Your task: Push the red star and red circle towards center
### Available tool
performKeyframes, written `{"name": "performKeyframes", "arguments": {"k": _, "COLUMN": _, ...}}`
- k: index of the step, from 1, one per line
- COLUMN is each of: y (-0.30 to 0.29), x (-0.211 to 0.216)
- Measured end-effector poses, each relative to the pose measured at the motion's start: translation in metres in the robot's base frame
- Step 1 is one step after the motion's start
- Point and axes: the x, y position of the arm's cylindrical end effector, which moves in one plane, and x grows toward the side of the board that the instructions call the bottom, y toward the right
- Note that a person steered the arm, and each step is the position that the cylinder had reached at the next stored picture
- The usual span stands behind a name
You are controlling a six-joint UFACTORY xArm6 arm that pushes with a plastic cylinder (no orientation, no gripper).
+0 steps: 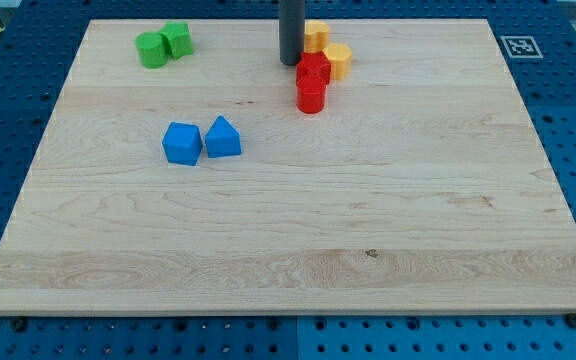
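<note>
Upright, my tip (291, 63) beside red star (314, 69)

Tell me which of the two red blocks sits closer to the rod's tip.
The upper red block, right beside my tip. The other red block lies below it, farther toward the board's centre.

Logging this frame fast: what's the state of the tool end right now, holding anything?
My tip: a bare rod, no jaws, holding nothing; it sits just to the view's left of the red star, with the red circle below.
</note>
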Motion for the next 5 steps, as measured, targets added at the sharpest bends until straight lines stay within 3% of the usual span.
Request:
{"name": "performKeyframes", "arguments": {"k": 2, "y": 0.0, "x": 0.051}}
{"name": "performKeyframes", "arguments": {"k": 4, "y": -0.012, "x": -0.005}}
{"name": "performKeyframes", "arguments": {"k": 5, "y": 0.015, "x": 0.004}}
